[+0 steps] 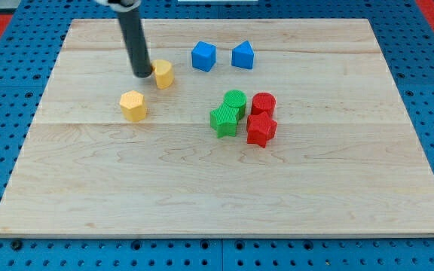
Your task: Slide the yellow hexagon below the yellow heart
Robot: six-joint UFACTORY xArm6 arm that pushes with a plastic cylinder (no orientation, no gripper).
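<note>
The yellow hexagon (133, 105) lies on the wooden board (202, 188) at the upper left. The yellow heart (163, 74) lies up and to the right of it, a short gap away. My tip (142, 74) stands just left of the yellow heart, close to or touching its left side, and above the hexagon.
A blue cube (203, 56) and a blue triangular block (242, 56) lie near the view's top. A green cylinder (234, 100) and a green star-like block (224, 120) sit mid-board, close beside a red cylinder (263, 103) and a red star-like block (261, 129).
</note>
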